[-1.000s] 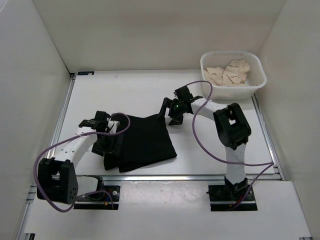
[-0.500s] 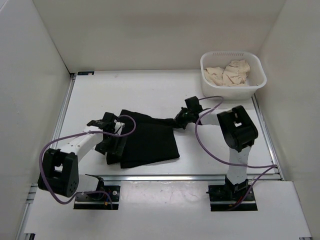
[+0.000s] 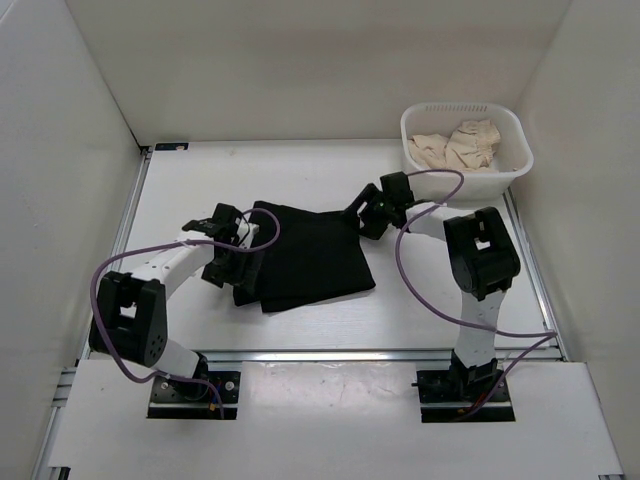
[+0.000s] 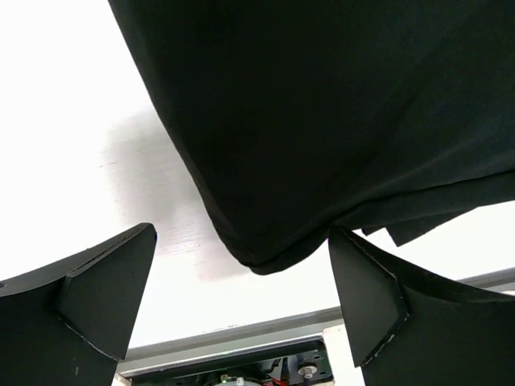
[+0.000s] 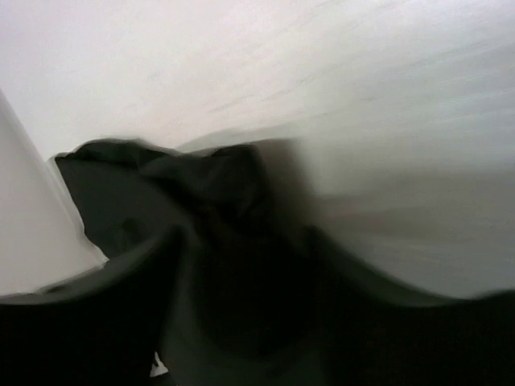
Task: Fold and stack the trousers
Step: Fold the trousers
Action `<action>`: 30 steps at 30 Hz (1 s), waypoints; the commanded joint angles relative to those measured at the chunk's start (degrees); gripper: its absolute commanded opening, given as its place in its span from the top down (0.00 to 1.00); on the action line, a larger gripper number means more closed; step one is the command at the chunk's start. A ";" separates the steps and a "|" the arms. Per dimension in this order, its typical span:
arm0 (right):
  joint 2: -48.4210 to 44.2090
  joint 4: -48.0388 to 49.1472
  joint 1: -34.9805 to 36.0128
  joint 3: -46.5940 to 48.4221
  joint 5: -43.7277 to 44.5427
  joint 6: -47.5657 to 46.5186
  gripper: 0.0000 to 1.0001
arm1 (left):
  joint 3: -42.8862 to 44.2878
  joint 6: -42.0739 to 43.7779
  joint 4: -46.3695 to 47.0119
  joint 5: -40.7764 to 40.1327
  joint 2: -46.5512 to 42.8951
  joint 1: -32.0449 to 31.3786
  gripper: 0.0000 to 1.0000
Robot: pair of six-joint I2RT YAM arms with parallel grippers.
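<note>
The black trousers (image 3: 310, 255) lie folded into a rough square in the middle of the table. My left gripper (image 3: 232, 268) is open at their left edge. In the left wrist view its fingers (image 4: 96, 297) stand wide apart with a folded corner of the trousers (image 4: 322, 104) just ahead of the gap, not clamped. My right gripper (image 3: 372, 212) sits at the trousers' far right corner. The right wrist view is blurred: bunched black cloth (image 5: 201, 201) lies between the dark fingers, and I cannot make out whether it is gripped.
A white basket (image 3: 465, 108) with beige cloths (image 3: 458, 145) stands at the back right corner. White walls close in the table on three sides. The metal rail of the near table edge (image 4: 241, 334) shows under my left gripper.
The trousers have slid away from the near edge and to the right. My right gripper came down onto their far right corner and drew back with it. My left gripper followed to the right.
</note>
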 commanded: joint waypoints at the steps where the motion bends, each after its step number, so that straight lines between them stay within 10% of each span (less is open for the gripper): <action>1: -2.84 -6.04 -0.73 2.83 1.14 -8.14 0.16 | 1.50 0.01 -0.17 1.13 -2.39 -0.20 0.00; 3: -6.01 -10.79 -0.73 5.72 2.79 -13.57 0.01 | 2.11 0.01 -1.57 0.43 -4.40 -0.20 0.00; 14: -26.55 -51.91 -3.45 15.33 11.06 -32.93 0.01 | 10.37 0.01 -2.80 -11.15 -16.54 18.22 0.00; 22: -42.82 -54.93 -6.00 3.29 20.20 -34.08 0.01 | 8.27 0.01 -9.31 -22.33 -18.65 25.19 0.00; 30: -45.92 -54.41 -6.00 0.82 21.97 -34.08 0.01 | 10.11 0.01 -9.31 -15.40 -22.17 30.73 0.00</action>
